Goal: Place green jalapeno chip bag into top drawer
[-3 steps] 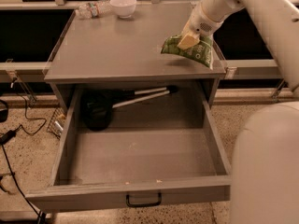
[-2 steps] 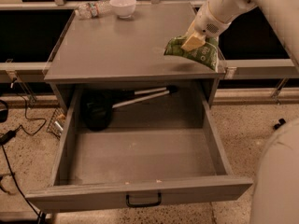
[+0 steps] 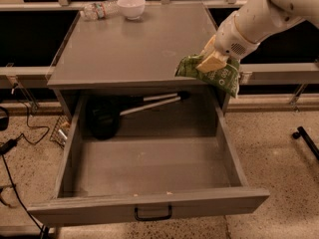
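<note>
The green jalapeno chip bag (image 3: 215, 74) is a crinkled green bag with white print. It hangs at the front right corner of the grey cabinet top (image 3: 134, 44), partly over the drawer's back right corner. My gripper (image 3: 209, 61) is shut on the bag's top, its tan fingers (image 3: 212, 62) pinching it from above right. The top drawer (image 3: 149, 163) is pulled fully open below, with a flat front panel and a black pull handle (image 3: 152, 213).
A black ladle with a silver handle (image 3: 107, 118) lies at the drawer's back left. A white bowl (image 3: 132, 6) and a clear plastic bottle (image 3: 97, 10) sit at the back of the cabinet top. Cables lie on the floor at left.
The gripper with the bag has moved a little forward, toward the cabinet's front right edge. The robot's body has left the lower right of the view.
</note>
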Available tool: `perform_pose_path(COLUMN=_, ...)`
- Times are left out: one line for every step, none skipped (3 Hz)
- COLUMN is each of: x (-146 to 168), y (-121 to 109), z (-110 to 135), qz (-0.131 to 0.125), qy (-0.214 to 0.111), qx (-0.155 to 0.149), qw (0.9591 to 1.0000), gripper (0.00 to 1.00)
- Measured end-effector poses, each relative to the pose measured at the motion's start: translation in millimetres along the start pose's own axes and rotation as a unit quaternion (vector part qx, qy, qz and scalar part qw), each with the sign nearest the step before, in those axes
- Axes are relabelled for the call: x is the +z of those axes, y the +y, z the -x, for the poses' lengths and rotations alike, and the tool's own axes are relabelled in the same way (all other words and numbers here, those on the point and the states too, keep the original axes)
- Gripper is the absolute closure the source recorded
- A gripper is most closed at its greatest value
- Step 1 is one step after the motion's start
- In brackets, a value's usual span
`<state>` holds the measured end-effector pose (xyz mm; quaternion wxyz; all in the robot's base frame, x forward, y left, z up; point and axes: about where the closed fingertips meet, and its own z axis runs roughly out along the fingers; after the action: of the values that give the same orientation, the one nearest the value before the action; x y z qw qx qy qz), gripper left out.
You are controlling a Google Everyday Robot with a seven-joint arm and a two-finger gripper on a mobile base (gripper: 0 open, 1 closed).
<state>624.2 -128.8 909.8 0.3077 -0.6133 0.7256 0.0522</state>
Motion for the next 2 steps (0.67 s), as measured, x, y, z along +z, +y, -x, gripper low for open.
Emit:
perform_pose_path(x=0.0, y=0.1, z=0.0, qz=0.000, qy=0.000, qx=0.000, qw=1.0000, gripper=1.00)
perform_pose_path(x=-0.9, y=19.6, z=6.4, qz=0.017, qy=-0.013, qx=-0.006, qw=0.9997, gripper=1.00)
